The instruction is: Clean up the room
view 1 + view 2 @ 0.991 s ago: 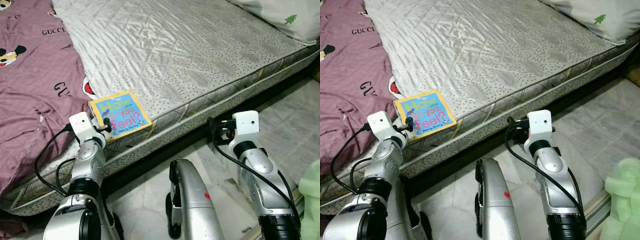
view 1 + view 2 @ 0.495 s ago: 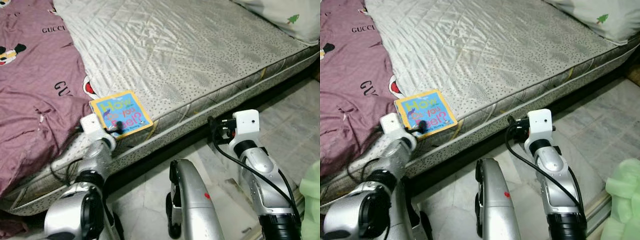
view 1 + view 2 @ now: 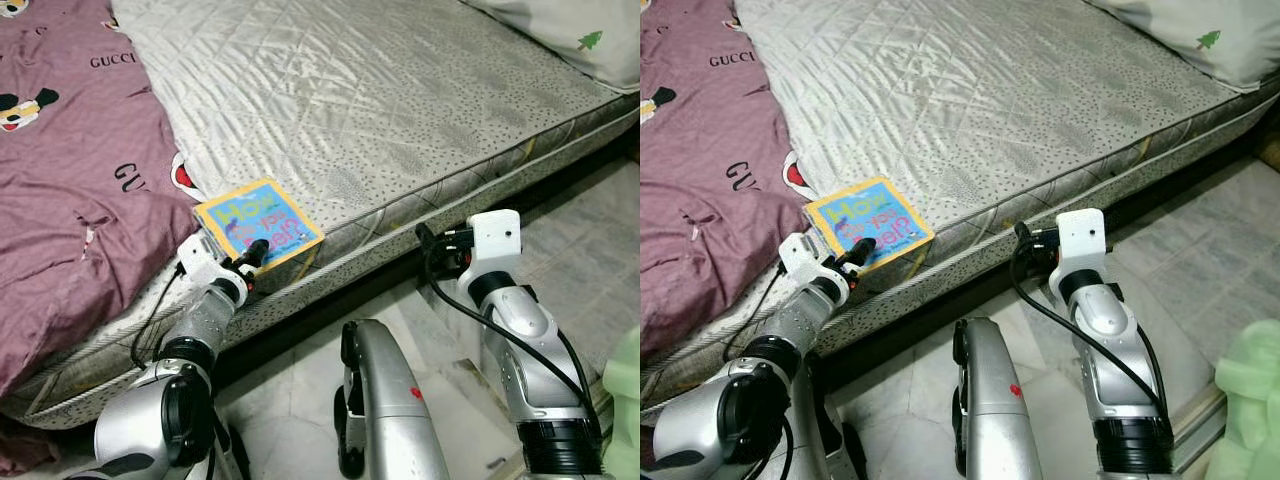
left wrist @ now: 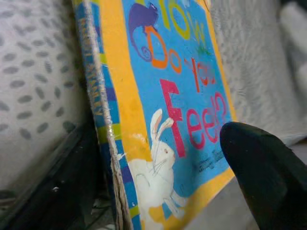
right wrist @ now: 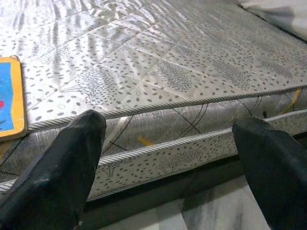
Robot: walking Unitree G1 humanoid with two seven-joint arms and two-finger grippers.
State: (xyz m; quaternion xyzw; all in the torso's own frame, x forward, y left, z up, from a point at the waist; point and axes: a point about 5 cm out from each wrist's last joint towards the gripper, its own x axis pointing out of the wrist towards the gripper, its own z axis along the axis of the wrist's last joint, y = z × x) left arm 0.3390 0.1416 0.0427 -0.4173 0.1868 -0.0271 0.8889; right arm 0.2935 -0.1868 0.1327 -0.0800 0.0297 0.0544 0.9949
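A square picture book (image 3: 258,220) titled "How Do You Feel?", blue with a yellow border, lies on the grey quilted mattress (image 3: 380,110) at its near edge, one corner over the side. My left gripper (image 3: 250,260) is open at the book's near edge. In the left wrist view one black fingertip (image 4: 261,172) hovers over the book's cover (image 4: 163,96) and the book's edge lies between the fingers. My right gripper (image 5: 168,182) is open and holds nothing; it faces the mattress's side (image 5: 158,129), just off the bed's edge (image 3: 430,240).
A purple printed blanket (image 3: 70,190) covers the mattress's left part. A pale pillow (image 3: 570,30) lies at the far right corner. A dark gap runs under the bed above the marble floor (image 3: 580,240). Something light green (image 3: 1252,400) sits at the right.
My left gripper has dropped and moved to the right from beside the book to its near edge. The book has shifted slightly to the right. The right arm has barely moved.
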